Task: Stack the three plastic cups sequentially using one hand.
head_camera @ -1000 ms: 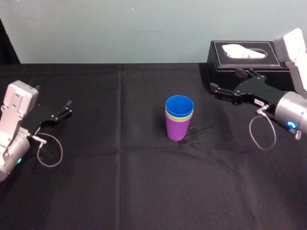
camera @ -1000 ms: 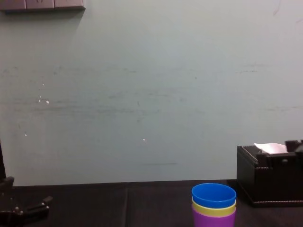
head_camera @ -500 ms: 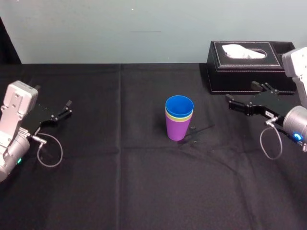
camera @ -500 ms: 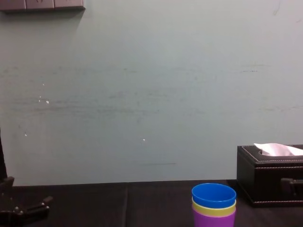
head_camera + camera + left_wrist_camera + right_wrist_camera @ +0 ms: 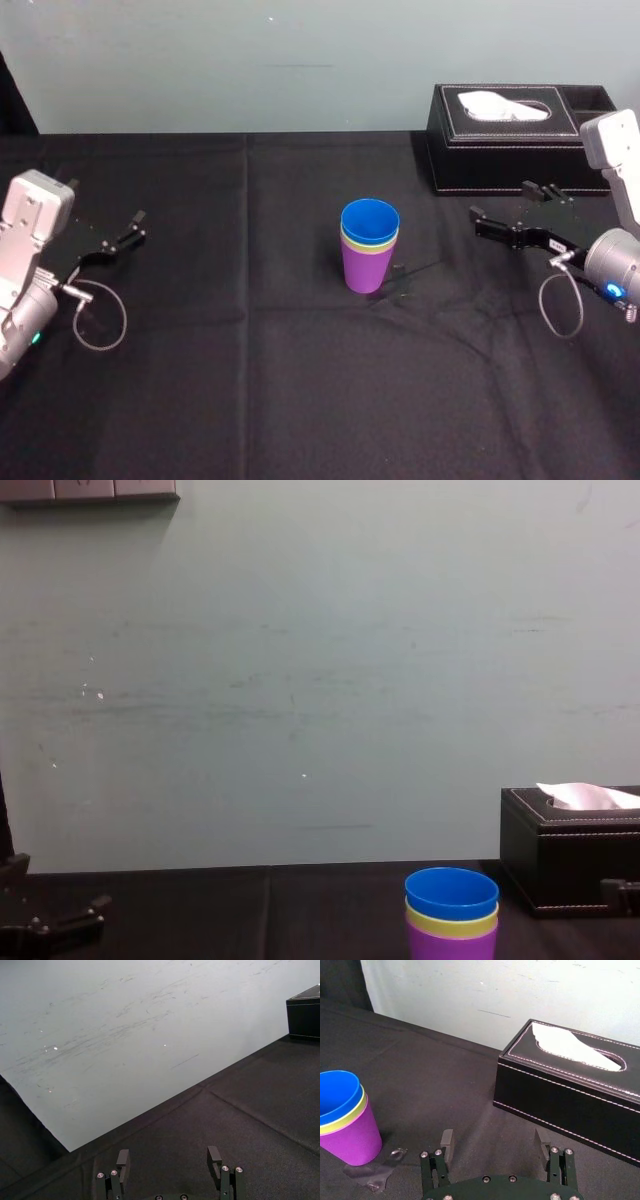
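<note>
Mid-table your three plastic cups [image 5: 368,252] stand nested (blue innermost); park the spread right gripper [image 5: 502,206] clear of the tissue box [image 5: 480,150]; left gripper [image 5: 140,225] idles spread, left edge.

Blue, yellow-green, purple cups [image 5: 368,247] nested upright, mid-table

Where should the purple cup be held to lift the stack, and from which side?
Grip the purple cup on its wall below the rim, level from the robot's right, near the open right hand. It widens upward, so jaws likely wedge.
</note>
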You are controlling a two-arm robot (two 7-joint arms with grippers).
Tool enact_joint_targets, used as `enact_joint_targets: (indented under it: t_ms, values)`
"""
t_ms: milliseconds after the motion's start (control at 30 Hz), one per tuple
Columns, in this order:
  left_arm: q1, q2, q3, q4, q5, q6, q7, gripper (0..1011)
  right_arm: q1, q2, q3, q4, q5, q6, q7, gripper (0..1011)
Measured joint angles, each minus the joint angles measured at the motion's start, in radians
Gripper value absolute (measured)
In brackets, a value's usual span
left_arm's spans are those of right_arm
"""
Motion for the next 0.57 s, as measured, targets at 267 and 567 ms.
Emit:
enact_joint_targets:
  t_ms: [267,567]
  values:
    - [0.0,0.0,0.0,0.0,0.0,0.0,0.0,1011,0.0,0.002,-0.001,-0.004,0.001,0.0,0.0,1004]
    - [0.0,0.0,0.0,0.0,0.0,0.0,0.0,1011,-0.001,0.003,-0.002,-0.007,0.002,0.0,0.0,1004]
